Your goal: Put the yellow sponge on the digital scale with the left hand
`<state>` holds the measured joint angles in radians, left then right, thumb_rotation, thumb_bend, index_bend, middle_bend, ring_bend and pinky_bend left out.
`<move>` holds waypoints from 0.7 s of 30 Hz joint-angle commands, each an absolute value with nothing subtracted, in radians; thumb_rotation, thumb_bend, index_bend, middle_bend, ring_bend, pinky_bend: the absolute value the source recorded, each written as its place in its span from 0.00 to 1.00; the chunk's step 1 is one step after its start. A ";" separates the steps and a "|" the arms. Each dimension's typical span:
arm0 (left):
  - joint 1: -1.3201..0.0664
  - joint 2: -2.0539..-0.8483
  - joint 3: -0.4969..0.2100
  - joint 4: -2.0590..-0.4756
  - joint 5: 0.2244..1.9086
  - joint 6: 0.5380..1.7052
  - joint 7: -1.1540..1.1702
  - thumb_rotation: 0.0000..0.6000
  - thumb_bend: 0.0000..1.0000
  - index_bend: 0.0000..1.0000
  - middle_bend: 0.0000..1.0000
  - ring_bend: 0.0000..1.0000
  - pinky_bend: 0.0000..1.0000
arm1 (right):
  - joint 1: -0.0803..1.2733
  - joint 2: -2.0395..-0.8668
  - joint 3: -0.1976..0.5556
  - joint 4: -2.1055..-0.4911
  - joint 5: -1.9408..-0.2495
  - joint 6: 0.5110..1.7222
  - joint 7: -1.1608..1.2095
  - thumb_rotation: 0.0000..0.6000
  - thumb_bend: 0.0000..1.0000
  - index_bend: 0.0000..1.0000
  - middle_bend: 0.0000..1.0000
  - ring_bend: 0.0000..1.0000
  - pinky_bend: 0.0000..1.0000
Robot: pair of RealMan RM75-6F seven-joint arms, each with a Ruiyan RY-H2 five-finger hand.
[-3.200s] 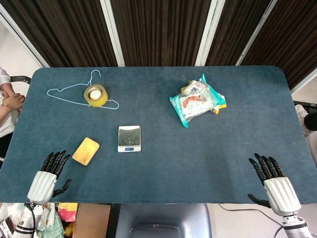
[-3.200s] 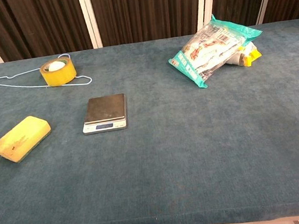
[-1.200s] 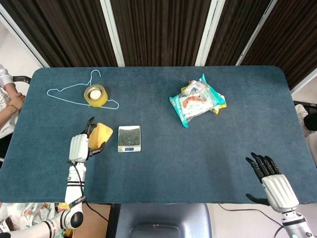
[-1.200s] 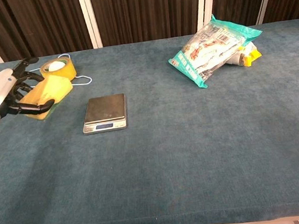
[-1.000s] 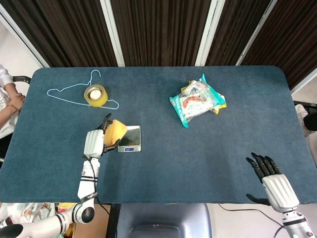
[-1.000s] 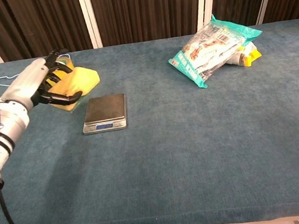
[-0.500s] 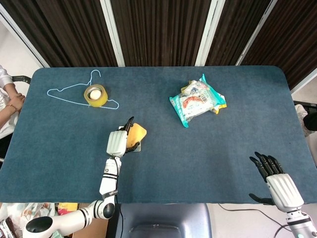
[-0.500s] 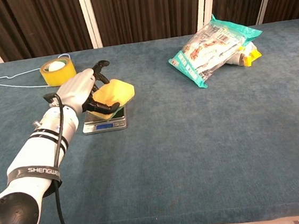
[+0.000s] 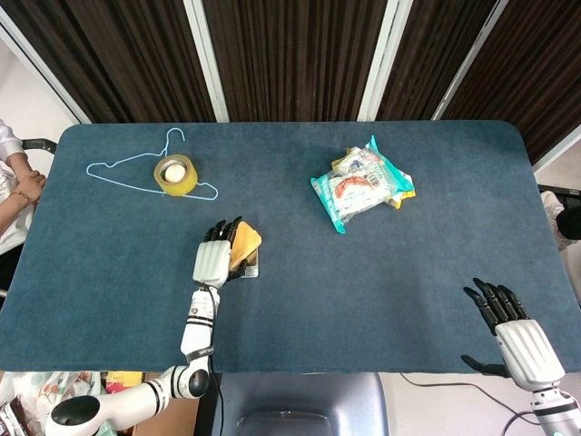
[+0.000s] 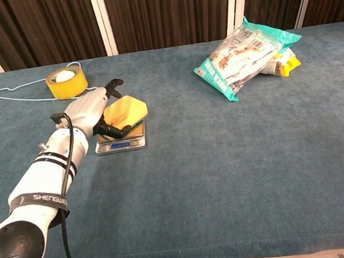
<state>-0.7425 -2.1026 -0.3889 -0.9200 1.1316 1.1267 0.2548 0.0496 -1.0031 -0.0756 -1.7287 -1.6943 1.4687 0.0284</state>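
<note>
The yellow sponge (image 9: 246, 242) (image 10: 124, 112) lies slightly tilted on the digital scale (image 10: 122, 143) (image 9: 251, 270), covering most of the pan. My left hand (image 9: 213, 258) (image 10: 88, 113) is right beside it on its left. The fingers (image 9: 221, 227) are spread and lifted off the sponge, while the thumb (image 10: 113, 132) still lies against its near-left edge over the scale. My right hand (image 9: 517, 332) hovers open over the table's near right corner, far from the scale; only the head view shows it.
A roll of yellow tape (image 9: 175, 173) (image 10: 67, 82) sits on a light blue wire hanger (image 9: 127, 167) at the back left. A bundle of snack packets (image 9: 362, 184) (image 10: 248, 49) lies at the back right. A person's arm (image 9: 16, 186) shows at the left edge.
My left hand carried the sponge from the table's near left onto the scale and lowered it. Its fingers have since spread off the sponge. The right hand barely moved.
</note>
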 commanded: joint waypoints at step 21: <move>-0.225 -1.513 0.213 -1.229 1.637 1.721 -0.093 1.00 0.31 0.00 0.06 0.00 0.05 | 0.047 -1.028 -0.077 -1.755 -1.676 1.443 -0.067 1.00 0.20 0.00 0.00 0.00 0.00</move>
